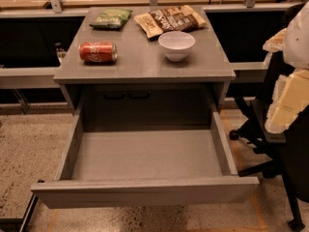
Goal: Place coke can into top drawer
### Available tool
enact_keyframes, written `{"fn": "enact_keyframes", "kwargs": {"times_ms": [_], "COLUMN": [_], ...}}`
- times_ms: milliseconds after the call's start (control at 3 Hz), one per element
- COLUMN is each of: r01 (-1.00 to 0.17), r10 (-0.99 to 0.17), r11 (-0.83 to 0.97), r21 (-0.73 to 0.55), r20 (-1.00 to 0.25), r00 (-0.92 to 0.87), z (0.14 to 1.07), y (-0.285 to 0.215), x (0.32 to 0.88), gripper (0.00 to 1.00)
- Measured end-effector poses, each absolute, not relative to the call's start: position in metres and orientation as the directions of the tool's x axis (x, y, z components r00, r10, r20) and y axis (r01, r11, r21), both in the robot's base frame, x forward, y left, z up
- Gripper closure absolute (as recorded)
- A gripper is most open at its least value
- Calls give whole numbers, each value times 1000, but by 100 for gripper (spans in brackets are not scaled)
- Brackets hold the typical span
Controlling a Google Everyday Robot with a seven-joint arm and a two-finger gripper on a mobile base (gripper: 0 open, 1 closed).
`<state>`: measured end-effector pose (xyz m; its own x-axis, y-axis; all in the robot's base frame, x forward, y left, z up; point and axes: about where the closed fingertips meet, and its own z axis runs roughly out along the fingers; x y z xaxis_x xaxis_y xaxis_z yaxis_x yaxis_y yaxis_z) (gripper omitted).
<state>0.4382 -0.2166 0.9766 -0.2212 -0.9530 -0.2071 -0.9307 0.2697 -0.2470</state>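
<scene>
The coke can [98,51] lies on its side on the left part of the grey table top [140,64]. The top drawer [145,161] is pulled out wide below the table top, and its inside holds nothing. My gripper [286,98] shows as pale cream and white parts at the right edge of the view. It is well above the height of the drawer, well to the right of the can, and touches neither.
A white bowl [176,45] stands on the right part of the table top. A green snack bag [111,18] and a brown snack bag [169,19] lie at the back. A black office chair [270,144] stands right of the drawer.
</scene>
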Motion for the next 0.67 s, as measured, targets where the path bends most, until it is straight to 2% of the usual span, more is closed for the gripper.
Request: {"fn": "enact_keyframes", "kwargs": {"times_ms": [333, 667], "r01": [-931, -935], "r10": [-953, -945], "r11": [270, 245], "r21": [-247, -255], "r20": [-207, -279], "r00": [-221, -172], "z": [977, 982], "y": [-217, -199], "x": [438, 457], "gripper": [0, 0]}}
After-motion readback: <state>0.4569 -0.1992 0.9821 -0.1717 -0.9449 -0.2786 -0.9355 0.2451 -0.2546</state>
